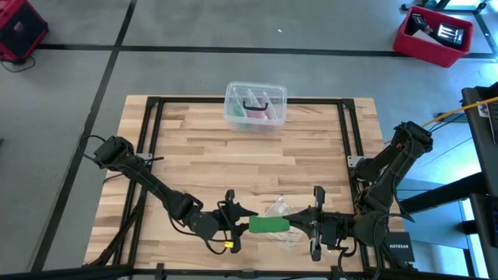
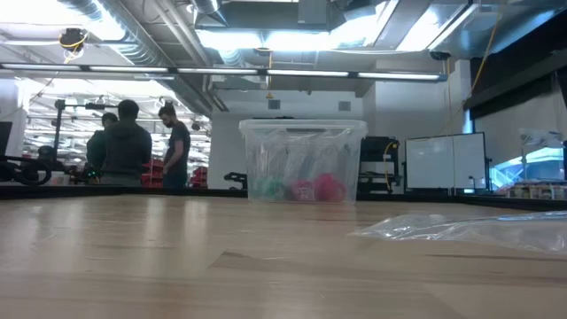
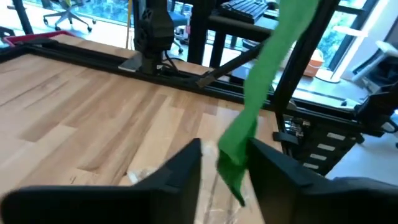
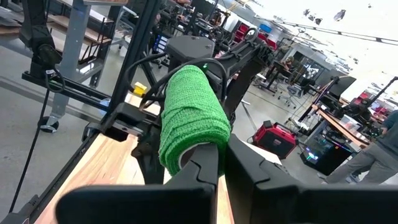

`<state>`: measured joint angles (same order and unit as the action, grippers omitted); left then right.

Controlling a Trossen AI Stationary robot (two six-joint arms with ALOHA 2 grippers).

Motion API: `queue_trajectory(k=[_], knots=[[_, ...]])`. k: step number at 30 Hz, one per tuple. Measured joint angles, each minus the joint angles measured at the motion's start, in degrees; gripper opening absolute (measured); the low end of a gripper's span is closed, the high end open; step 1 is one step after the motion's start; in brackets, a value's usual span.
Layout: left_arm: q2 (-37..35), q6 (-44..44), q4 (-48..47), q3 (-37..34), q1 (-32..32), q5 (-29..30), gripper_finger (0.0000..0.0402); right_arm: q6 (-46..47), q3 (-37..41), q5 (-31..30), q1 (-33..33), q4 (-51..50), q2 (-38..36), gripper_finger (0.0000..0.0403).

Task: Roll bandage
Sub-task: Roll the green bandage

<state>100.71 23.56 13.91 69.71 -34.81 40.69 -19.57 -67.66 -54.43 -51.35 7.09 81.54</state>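
The green bandage (image 1: 268,225) spans the gap between my two grippers near the table's front edge, clear of the wood. In the right wrist view it is a thick wound roll (image 4: 193,118) at the tips of my right gripper (image 4: 221,149), which is shut on it. A loose strip (image 3: 273,56) runs from there down to its free end (image 3: 233,165), which hangs between the fingers of my left gripper (image 3: 225,149). That gripper is open with a finger on either side; I cannot tell whether they touch the strip. From above, the left gripper (image 1: 233,224) faces the right gripper (image 1: 299,225). My right gripper holds the bandage roll at its near end (image 4: 186,155), coming level from the table's right side. The roll sits over the fingertips and hides the place of contact. It sticks out beyond the fingers along their line, lifted clear of the table.
A clear plastic box (image 1: 255,105) with pink and dark items stands at the table's far middle. A crumpled clear plastic wrapper (image 1: 282,211) lies under the bandage near the front edge. Black frame rails (image 1: 346,132) run along the table's sides. People stand beyond the table (image 2: 128,146).
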Motion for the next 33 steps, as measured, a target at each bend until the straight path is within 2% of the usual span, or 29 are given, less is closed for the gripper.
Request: queue_trajectory(k=[5, 6, 9, 12, 18, 24, 27, 33], knots=[[0.0, -3.2, 0.0, 0.0, 0.0, 0.0, 0.0021, 0.0, 0.0, 0.0, 0.0, 0.0, 0.0, 0.0016], [0.0, -3.9, 0.0, 0.0, 0.0, 0.5, 0.0011, 0.0, 0.0, 0.0, 0.0, 0.0, 0.0, 0.0016], [0.0, -4.6, -0.8, 0.0, -0.7, 3.5, 0.0012, -0.1, 0.0, -0.3, 0.0, 0.0, 0.0, 0.0016], [-0.1, -3.5, -5.4, 0.0, -1.2, 5.4, 0.0006, -0.2, 0.0, -1.4, -0.1, 0.3, 0.0, 0.0010], [-0.1, 3.0, -16.2, 0.0, -2.1, 5.6, 0.0011, -0.4, 0.0, -1.5, 0.0, 2.4, 0.0, 0.0009], [0.0, 1.3, -17.0, 0.0, -2.8, 5.4, 0.0009, -1.3, 0.0, -1.6, 0.0, 3.4, 0.0, 0.0009], [0.0, -1.8, -19.9, 0.0, -2.8, 4.6, 0.0009, -1.4, 0.0, -1.6, 0.0, 3.4, 0.0, 0.0009], [0.1, -1.7, -24.2, 0.0, -2.7, 3.1, 0.0022, -1.4, 0.0, -1.6, 0.0, 3.4, 0.0, 0.0009]])
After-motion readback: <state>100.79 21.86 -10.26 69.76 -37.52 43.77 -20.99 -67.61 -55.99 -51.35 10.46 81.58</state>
